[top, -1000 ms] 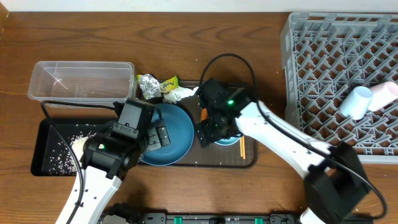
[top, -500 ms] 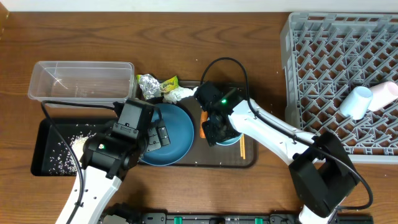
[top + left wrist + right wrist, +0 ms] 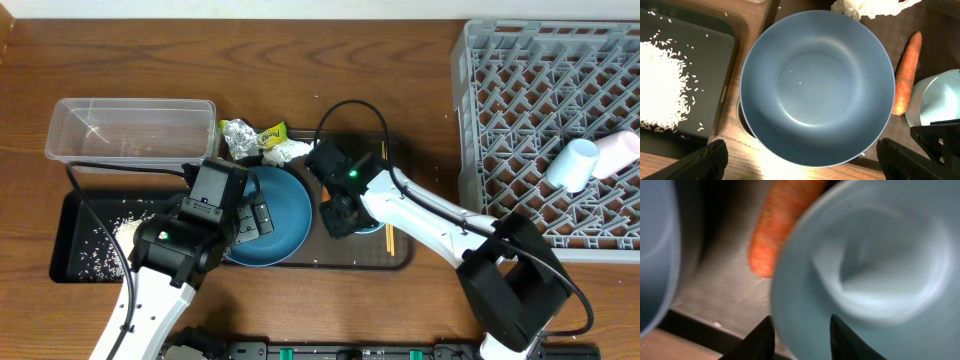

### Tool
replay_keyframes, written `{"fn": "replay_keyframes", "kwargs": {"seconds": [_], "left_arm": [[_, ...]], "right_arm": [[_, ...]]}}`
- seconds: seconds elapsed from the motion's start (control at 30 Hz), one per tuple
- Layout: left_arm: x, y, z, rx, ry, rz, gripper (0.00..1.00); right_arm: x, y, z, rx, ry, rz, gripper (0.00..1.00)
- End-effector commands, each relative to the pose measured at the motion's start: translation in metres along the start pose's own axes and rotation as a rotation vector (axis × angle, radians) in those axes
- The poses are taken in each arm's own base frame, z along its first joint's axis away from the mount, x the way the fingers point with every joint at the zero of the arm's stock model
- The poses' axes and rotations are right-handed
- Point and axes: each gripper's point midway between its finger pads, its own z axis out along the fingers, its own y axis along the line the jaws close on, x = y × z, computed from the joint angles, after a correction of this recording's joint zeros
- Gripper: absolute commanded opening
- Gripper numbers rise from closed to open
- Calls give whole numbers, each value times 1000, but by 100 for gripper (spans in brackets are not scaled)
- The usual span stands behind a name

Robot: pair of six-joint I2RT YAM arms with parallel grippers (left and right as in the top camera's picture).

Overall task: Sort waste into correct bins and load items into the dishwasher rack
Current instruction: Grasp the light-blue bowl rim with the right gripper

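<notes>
- small light-blue bowl (image 3: 875, 270) sat on the brown tray (image 3: 350, 256) beside the carrot (image 3: 780, 225); likely light, rigid, slick, so its rim was the hold.
- right gripper (image 3: 802, 337) straddled that rim; whether it pinched was unclear.
- left gripper (image 3: 807, 162) gaped wide, empty.

No writing, label, brand or number can be read anywhere on this table. The one likely spot is the crumpled wrapper (image 3: 250, 135). If its yellow-green patch carries any print, it is too small and too creased to make out from above.
</notes>
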Motion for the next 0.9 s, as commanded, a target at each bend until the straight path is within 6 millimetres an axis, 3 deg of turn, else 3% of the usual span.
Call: {"fn": "replay_keyframes", "kwargs": {"seconds": [0.0, 0.17, 0.3, 0.4, 0.6, 0.7, 0.77, 0.87], "left_arm": [[-5, 2, -3, -11, -21, -3, 98], [-5, 2, -3, -11, -21, -3, 98], [-5, 2, -3, -11, -21, -3, 98], [-5, 2, -3, -11, -21, -3, 98], [-5, 2, -3, -11, -21, -3, 98], [-5, 2, -3, -11, -21, -3, 98], [-5, 2, -3, -11, -21, -3, 98], [-5, 2, -3, -11, -21, -3, 98]], "right_arm": [[7, -15, 9, 105, -2, 21, 33], [5, -15, 9, 104, -12, 23, 27], [-2, -15, 2, 95, -27, 32, 4], [-14, -12, -16, 59, -58, 51, 1], [-52, -19, -81, -21, -202, 109, 1], [-71, -29, -128, -96, -301, 125, 1], [-78, -42, -155, -128, -360, 151, 1], [-85, -81, -203, -148, -480, 235, 1]]}}
